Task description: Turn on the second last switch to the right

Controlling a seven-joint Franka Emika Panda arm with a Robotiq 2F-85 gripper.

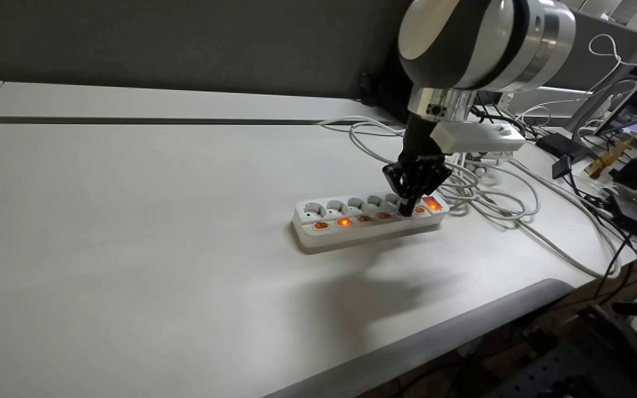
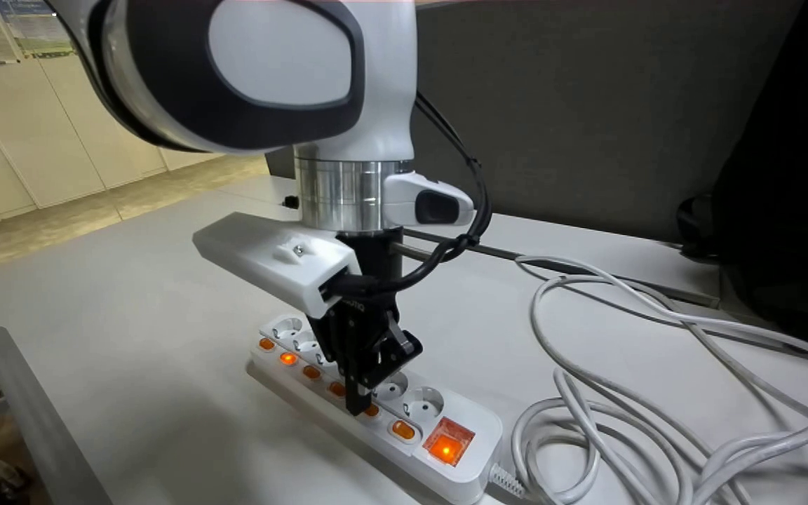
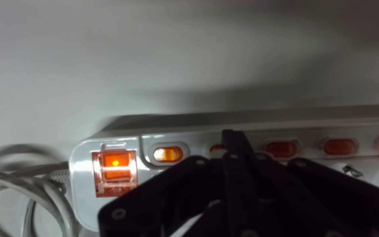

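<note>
The long white power strip (image 1: 327, 239) lies on the desk and shows in both exterior views (image 2: 480, 415) and the wrist view (image 3: 83, 197). The second last switch (image 2: 372, 411) is a small orange-red rocker, partly covered by my fingertips; a sliver of it shows in the wrist view (image 3: 216, 147). My gripper (image 1: 406, 209) points down with its fingers together, nothing between them. Its tips (image 2: 358, 405) are over or against that switch's edge; I cannot tell whether they press it. In the wrist view the tips (image 3: 235, 135) cover its right part.
The end switch (image 2: 402, 429) sits beside it, near the large lit main switch (image 2: 448, 443). Another switch (image 1: 344, 222) glows farther along the row. White sockets (image 1: 314, 209) run alongside the switches. Coiled white cables (image 1: 484, 193) lie beyond the main-switch end.
</note>
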